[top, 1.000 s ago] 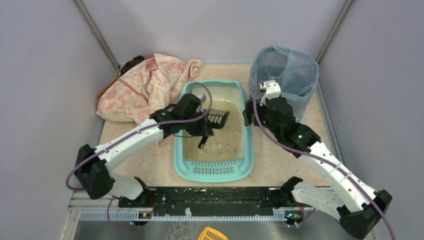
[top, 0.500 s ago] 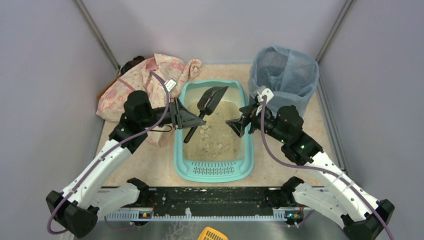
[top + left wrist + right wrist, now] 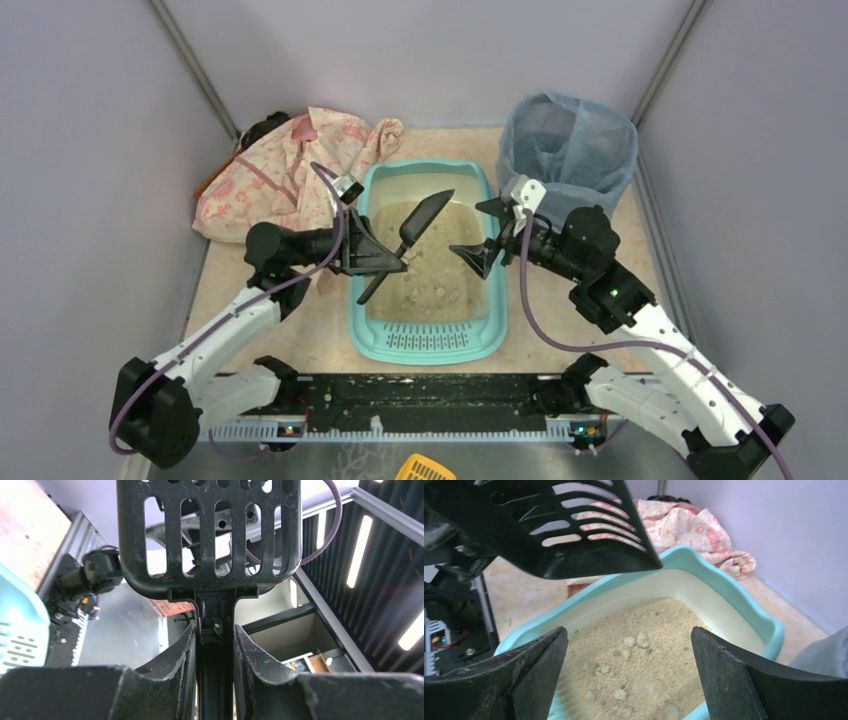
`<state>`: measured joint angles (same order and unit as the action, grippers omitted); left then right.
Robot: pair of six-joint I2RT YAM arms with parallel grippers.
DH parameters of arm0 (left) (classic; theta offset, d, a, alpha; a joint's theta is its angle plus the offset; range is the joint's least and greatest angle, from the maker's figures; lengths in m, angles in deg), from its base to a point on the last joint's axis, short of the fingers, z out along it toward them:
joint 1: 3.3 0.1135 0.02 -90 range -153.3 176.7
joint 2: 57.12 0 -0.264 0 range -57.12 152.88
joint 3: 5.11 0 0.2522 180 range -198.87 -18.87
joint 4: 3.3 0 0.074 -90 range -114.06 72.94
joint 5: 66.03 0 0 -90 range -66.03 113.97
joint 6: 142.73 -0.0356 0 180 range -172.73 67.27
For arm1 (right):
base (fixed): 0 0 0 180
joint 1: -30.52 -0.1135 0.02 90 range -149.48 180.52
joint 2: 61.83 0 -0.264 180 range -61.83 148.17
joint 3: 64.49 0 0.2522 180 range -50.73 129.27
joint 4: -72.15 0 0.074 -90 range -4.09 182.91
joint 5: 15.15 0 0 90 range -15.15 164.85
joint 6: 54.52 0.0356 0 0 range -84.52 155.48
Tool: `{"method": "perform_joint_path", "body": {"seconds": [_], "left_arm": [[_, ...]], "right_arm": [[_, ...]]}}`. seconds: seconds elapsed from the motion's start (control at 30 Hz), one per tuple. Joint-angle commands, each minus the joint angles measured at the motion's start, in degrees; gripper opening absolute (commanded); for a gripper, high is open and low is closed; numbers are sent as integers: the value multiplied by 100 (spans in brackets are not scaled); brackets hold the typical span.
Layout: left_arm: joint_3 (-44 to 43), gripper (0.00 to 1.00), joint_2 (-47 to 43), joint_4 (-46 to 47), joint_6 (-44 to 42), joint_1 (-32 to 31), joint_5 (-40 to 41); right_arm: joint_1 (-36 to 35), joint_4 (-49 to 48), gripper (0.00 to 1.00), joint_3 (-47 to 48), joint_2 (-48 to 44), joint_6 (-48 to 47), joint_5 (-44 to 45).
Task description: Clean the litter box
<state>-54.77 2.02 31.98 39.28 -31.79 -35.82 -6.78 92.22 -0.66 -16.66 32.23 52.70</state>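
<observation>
The turquoise litter box [image 3: 357, 300] lies mid-floor, holding beige litter [image 3: 440, 275] with pale clumps [image 3: 634, 641]. My left gripper [image 3: 384, 256] is shut on the handle of a black slotted scoop [image 3: 424, 218]. The scoop is raised and tilted over the box's far left part. In the left wrist view the handle sits pinched between my fingers [image 3: 214, 630], and the scoop head [image 3: 210, 530] looks empty. My right gripper [image 3: 478, 230] hangs open over the box's right rim [image 3: 724, 590], facing the scoop [image 3: 554, 525], nothing between its fingers [image 3: 629, 645].
A grey bin lined with a blue bag [image 3: 567, 150] stands at the far right of the box. A pink floral cloth [image 3: 300, 170] is heaped at the far left. Lilac walls close in on three sides. A yellow slotted object [image 3: 425, 468] lies beyond the near rail.
My left arm drew back to the left, lifting the scoop out of the litter and tilting it. My right gripper swung from pointing down to pointing left over the box, opening a little wider.
</observation>
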Motion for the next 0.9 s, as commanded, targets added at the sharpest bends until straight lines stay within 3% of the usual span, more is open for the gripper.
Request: {"method": "perform_joint_path", "body": {"seconds": [0.0, 0.2, 0.33, 0.7, 0.8, 0.87], "left_arm": [[-96, 0, -178, 675, 639, 27, -347], [120, 0, -751, -549, 42, 22, -405], [311, 0, -825, -531, 96, 13, -588], [261, 0, -742, -530, 67, 3, -762], [224, 0, -724, -595, 43, -14, -819], [190, 0, -740, -769, -60, -20, -837]], "right_arm": [[38, -109, 95, 447, 76, -675, 213], [38, 94, 95, 1079, 525, -964, -55], [38, 296, 89, 1532, 885, -1052, -468], [38, 1262, 85, 2286, 1474, -1484, -2158], [38, 1516, 73, 2446, 1674, -1625, -2796], [38, 1425, 57, 2384, 1693, -1602, -3062]]}}
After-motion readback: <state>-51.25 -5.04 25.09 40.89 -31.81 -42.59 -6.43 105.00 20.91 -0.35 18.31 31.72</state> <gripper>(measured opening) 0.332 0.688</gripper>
